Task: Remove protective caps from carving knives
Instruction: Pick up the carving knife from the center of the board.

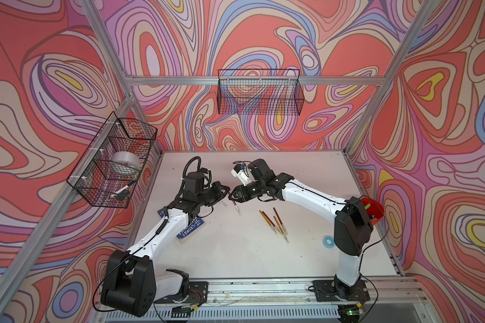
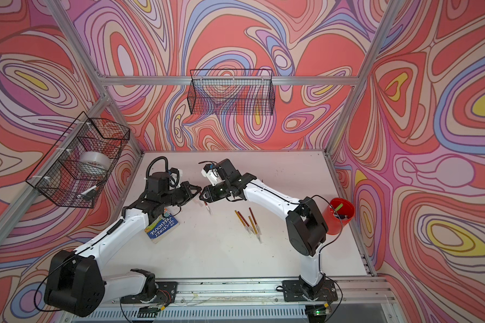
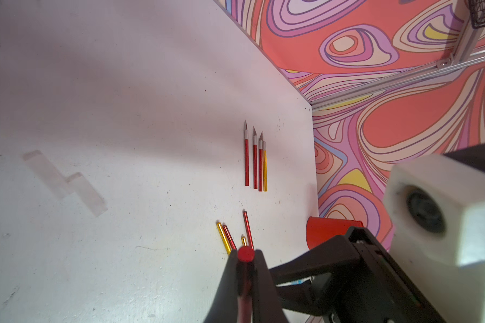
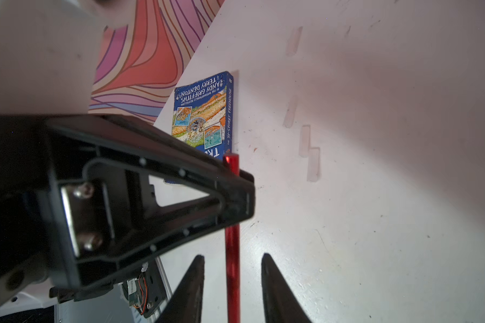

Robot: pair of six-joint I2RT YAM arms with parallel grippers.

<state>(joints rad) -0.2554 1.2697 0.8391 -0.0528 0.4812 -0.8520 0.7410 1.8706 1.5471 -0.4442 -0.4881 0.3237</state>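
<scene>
Right wrist view gives you the clearest read: the right claw point(image 4: 232, 256) is released, its two fingers standing apart on either side of the red knife point(image 4: 233, 268) with a gap on each side, touching nothing. The left claw point(image 3: 245, 255) is clenched on that knife near its blunt handle end, and the shaft runs down from the grip and passes between the right claw's fingers. In both top views the knife hangs tilted above the desk point(image 1: 235, 251), its low end wearing a whitish cap point(image 1: 239, 212).

Behind the grip lies a blue book point(image 4: 202, 112). You can read "ANDY GRIFFITHS" and "TERRY DENTON" on its cover and "THE 91-STOREY TREEHOUSE" along its spine. Smaller print above the names is too fine to make out fully.

Several loose caps point(image 4: 304, 139) lie flat on the desk beyond the knife, two of them touching. In the left wrist view, four bare-bladed knives point(image 3: 254, 159) lie side by side. Nearer the claws, four capped knives point(image 1: 275, 222) fan out loosely. A red cup point(image 2: 338, 215) stands at the desk's right edge.
</scene>
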